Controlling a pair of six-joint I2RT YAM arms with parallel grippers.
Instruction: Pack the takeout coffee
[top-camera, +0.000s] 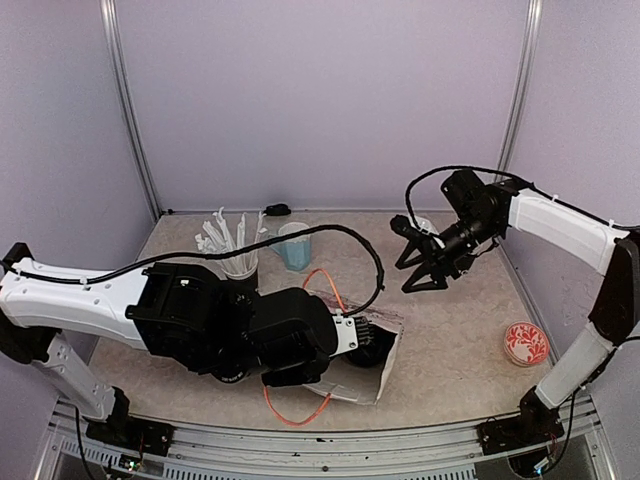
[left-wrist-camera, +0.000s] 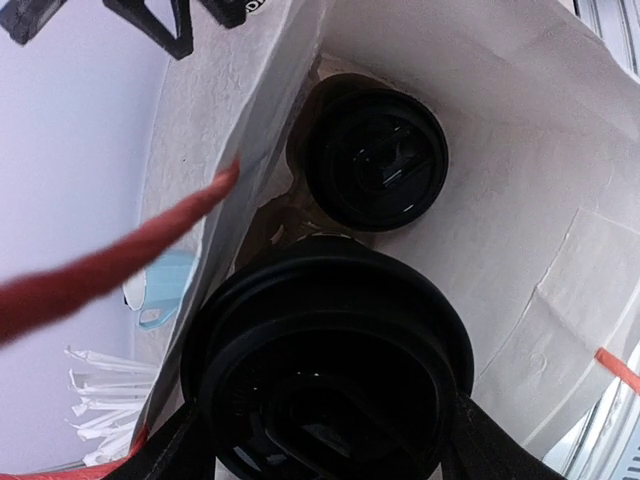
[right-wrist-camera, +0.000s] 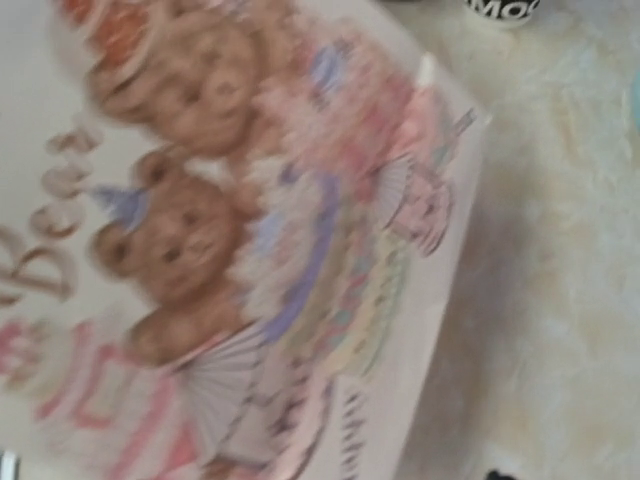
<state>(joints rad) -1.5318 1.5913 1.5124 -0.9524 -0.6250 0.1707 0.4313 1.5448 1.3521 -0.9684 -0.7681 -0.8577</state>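
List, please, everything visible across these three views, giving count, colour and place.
Paper bag: one, white with orange handles and bear print, standing upright, near centre.
Nearer cup and farther cup: two, black, lidded, inside bag.
Stick cup: one, black holding white sticks, back left.
Mug: one, light blue, beside stick cup.
Dish: one, red and white, right side.
Small object: one, black, back edge, unidentifiable.
Table: one, beige speckled, under everything.
Left gripper: one, black, inside bag, holding nearer cup.
Right gripper: one, black, open, raised over back right.

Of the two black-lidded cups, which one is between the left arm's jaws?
The nearer cup, large at the bottom of the left wrist view; the other cup sits deeper in the bag.
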